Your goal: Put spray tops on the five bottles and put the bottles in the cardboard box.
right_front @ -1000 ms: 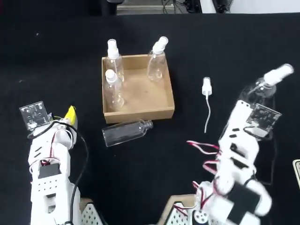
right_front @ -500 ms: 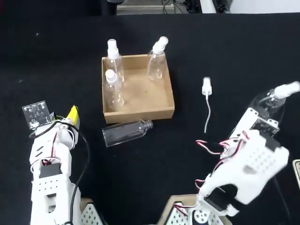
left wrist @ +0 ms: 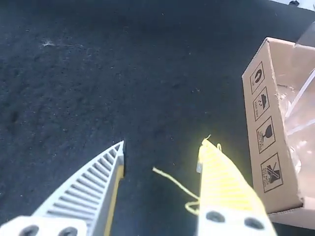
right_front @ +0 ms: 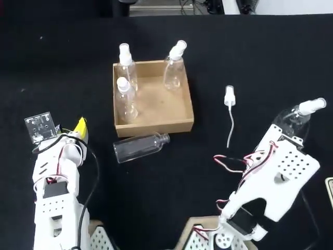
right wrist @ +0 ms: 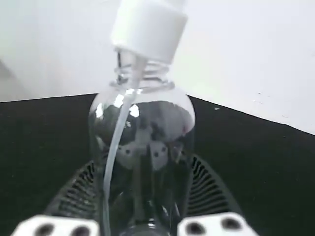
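The right gripper (right wrist: 142, 169) is closed on a clear bottle (right wrist: 147, 132), one finger against each side of its body, with the neck pointing out past the fingertips. A white spray top (right wrist: 149, 27) sits on that neck with its dip tube running down inside; thread shows under the cap, and I cannot tell if it is screwed fully home. The bottle's base is cut off in the right wrist view, and from above the arm covers its lower half. The left gripper (left wrist: 163, 145) stands partly open with nothing between its fingers, over the bare black table (left wrist: 74, 73), with a corner of the cardboard box (left wrist: 268, 128) just to one side. In the high view the box (right_front: 153, 126) holds three capped bottles (right_front: 126, 99) standing upright. An uncapped bottle (right_front: 140, 147) lies on its side just in front of the box, and a loose spray top (right_front: 229, 97) lies on the table between the box and the right arm.
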